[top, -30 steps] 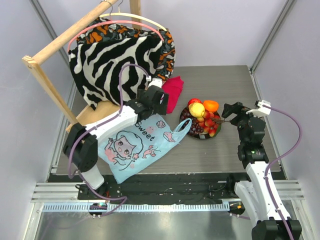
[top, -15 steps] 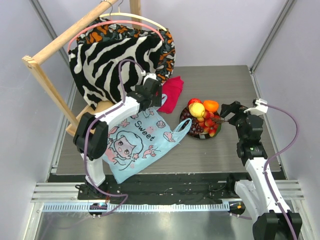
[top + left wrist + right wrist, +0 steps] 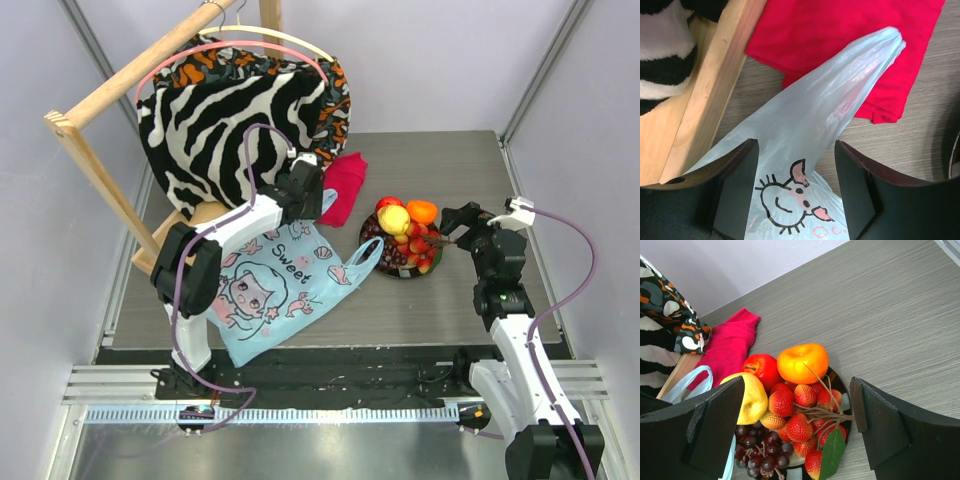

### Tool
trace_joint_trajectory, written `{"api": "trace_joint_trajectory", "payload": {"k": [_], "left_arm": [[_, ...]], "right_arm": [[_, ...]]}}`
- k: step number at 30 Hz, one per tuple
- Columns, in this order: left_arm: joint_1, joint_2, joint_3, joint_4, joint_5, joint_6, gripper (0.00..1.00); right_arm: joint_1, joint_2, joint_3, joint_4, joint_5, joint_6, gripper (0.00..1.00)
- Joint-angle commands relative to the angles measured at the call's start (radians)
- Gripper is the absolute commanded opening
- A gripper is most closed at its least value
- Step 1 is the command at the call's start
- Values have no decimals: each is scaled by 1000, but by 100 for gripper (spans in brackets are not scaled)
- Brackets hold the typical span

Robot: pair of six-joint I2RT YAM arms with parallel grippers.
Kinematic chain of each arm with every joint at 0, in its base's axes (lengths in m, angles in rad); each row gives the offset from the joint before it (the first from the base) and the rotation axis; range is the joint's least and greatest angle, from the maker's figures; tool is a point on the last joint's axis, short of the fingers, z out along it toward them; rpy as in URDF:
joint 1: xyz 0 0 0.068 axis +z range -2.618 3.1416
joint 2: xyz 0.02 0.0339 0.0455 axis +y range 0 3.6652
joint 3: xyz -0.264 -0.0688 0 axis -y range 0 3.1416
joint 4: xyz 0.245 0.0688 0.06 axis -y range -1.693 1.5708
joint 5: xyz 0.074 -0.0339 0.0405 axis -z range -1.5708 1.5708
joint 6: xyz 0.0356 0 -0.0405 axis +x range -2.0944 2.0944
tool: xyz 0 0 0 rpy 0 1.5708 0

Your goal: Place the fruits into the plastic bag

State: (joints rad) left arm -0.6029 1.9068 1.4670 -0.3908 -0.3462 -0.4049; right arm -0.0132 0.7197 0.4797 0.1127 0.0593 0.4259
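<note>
Table (image 3: 450,165) of grey wood grain carries everything. Just left of the plate (image 3: 398,274) lies the plastic bag (image 3: 270,290). One handle reaches the plate's rim, and the other rises between the fingers of my left gripper (image 3: 795,150), jaws partly apart around the film. A red cloth (image 3: 345,185) lies behind the plate, to its left. At the plate's right edge my right gripper (image 3: 797,385) gapes wide, holding nothing. On the plate sit the yellow fruit (image 3: 751,399), orange (image 3: 802,362), red apple (image 3: 762,369), grapes (image 3: 762,450) and little red-yellow balls (image 3: 797,410).
</note>
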Motion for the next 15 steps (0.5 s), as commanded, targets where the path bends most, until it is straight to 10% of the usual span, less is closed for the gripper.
{"api": "trace_joint_trajectory", "payload": {"k": [1,15], "left_arm": [[-6,-48,-23,41,-10,6,66],[-124,-12,-7,35,-264,121,73]], "right_arm": [[1,-14,16,61,-4,13,95],[1,-2,14,61,-10,17,95]]}}
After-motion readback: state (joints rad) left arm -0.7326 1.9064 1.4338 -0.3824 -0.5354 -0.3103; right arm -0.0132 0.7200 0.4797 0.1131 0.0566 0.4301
